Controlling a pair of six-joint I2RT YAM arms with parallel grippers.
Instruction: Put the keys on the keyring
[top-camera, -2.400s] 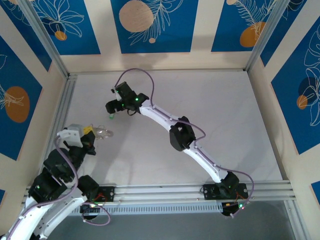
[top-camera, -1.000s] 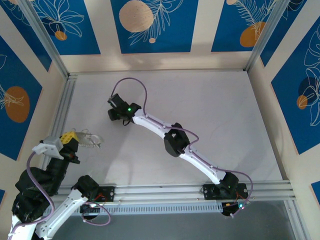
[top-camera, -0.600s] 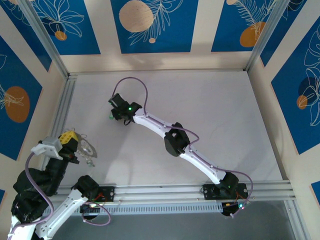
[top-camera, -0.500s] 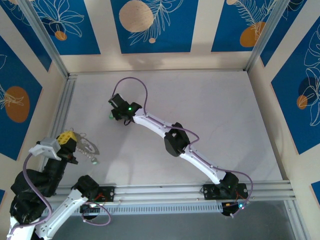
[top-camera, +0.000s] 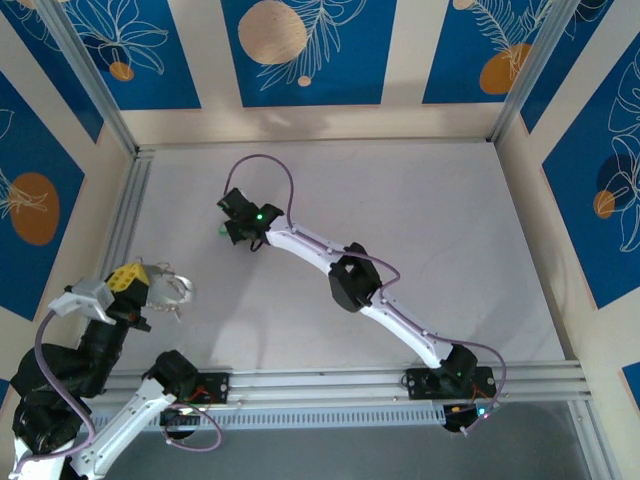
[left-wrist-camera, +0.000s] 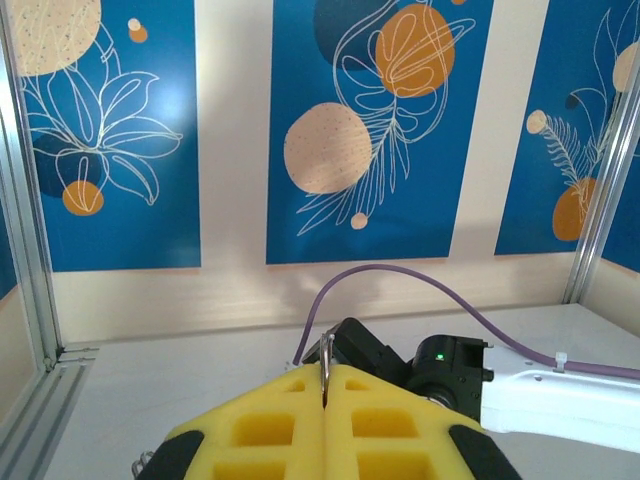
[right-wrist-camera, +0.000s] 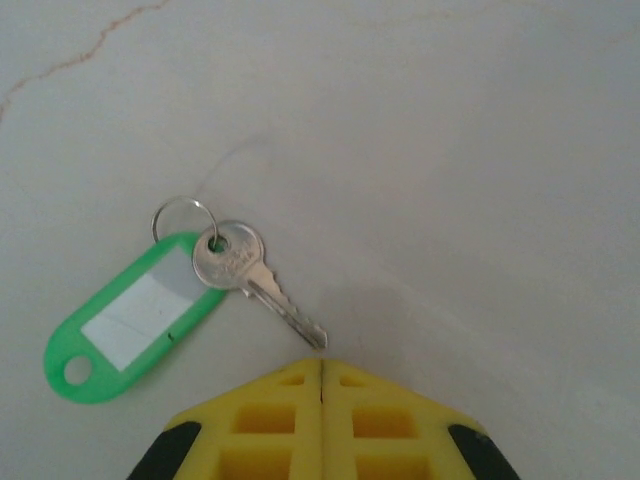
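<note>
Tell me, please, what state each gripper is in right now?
Left gripper: closed on the keyring.
Right gripper: closed; the key lies just off its tips, apparently not held.

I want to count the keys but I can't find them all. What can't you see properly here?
- Top view: any keys on the keyring are too small to count.
- Left wrist view: the left gripper hides the keyring except a sliver of wire.
- Right wrist view: whether the key tip touches the right gripper is unclear.
- Top view: the right gripper covers the key; a green speck of tag peeks out.
</note>
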